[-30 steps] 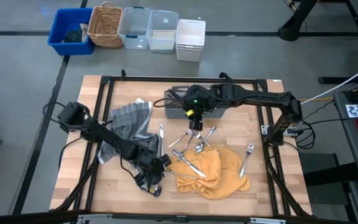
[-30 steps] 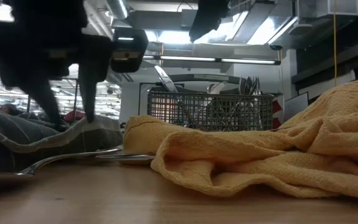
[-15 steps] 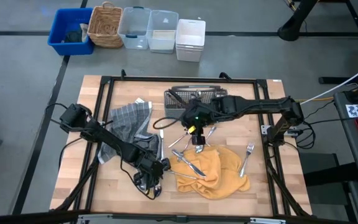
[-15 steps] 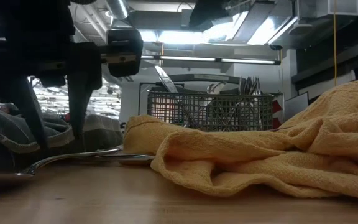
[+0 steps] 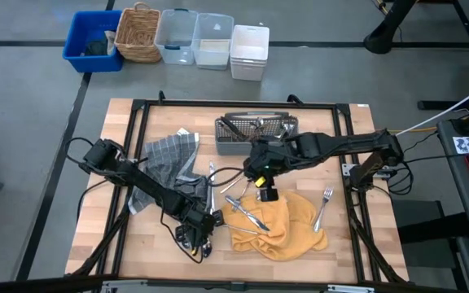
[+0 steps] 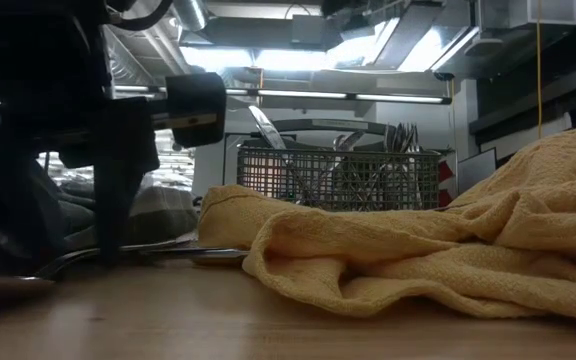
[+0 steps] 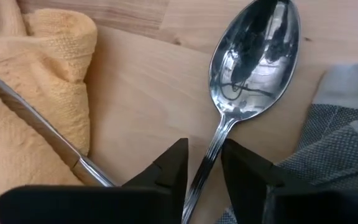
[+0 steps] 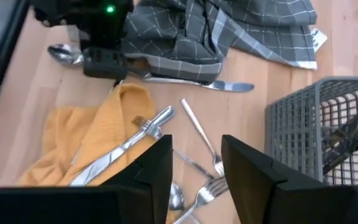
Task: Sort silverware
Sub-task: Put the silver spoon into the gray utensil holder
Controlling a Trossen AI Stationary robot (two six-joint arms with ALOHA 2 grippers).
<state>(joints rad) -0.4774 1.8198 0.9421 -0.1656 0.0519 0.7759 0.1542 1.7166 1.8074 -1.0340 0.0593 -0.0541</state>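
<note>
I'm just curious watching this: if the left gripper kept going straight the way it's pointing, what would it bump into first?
Probably the spoon: its handle already lies between the left gripper's open fingers, with the wooden table right under it. Depth is hard to judge.

Left pincer (image 7: 202, 163) fingers straddling spoon (image 7: 247, 68) handle, yellow towel (image 7: 30, 81) beside

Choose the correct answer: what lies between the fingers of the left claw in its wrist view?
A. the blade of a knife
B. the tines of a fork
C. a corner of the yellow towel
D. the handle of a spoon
D: in the left wrist view the left claw straddles the slim handle of the spoon, whose bowl lies ahead on the wooden table.
</note>
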